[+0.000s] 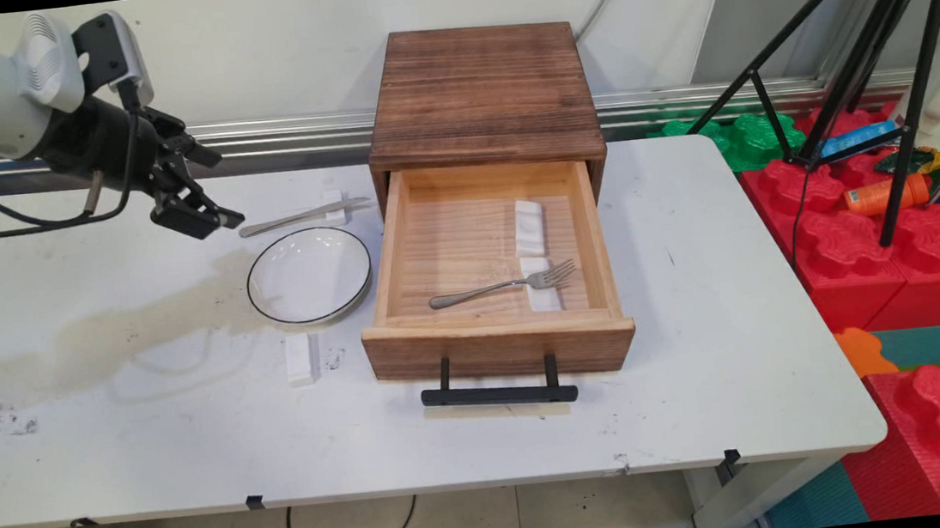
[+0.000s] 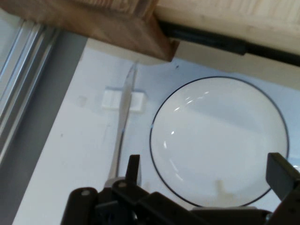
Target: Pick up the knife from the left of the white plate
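White counter below a pale wall carries a wooden box with its drawer pulled out, a fork lying inside. At the left, the gripper hovers with fingers spread wide and empty, just beside a knife propped on a small white rest, with a white plate near.

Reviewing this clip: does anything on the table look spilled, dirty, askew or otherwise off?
Yes. The brownish patch on the white table left of the plate is only the arm's shadow, but there are dark scuffs nearer the left edge. The drawer stands pulled open with a fork propped on a white rest. Nothing looks broken.
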Tool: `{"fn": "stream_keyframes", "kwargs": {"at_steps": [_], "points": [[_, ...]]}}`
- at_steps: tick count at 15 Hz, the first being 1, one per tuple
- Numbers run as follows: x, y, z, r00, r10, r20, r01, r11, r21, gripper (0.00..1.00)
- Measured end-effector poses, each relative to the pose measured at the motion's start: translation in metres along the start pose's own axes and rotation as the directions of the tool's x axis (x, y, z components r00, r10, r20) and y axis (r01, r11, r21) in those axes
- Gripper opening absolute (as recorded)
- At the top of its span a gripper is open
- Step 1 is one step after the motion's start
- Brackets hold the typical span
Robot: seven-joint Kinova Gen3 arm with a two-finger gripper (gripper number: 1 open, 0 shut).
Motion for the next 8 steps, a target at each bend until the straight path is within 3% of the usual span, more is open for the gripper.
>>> {"fn": "stream_keyframes", "kwargs": {"at_steps": [8], "points": [[0.017,-0.044,0.048,0.997,-0.016,0.069,0.013,0.999,0.052,1.0]]}}
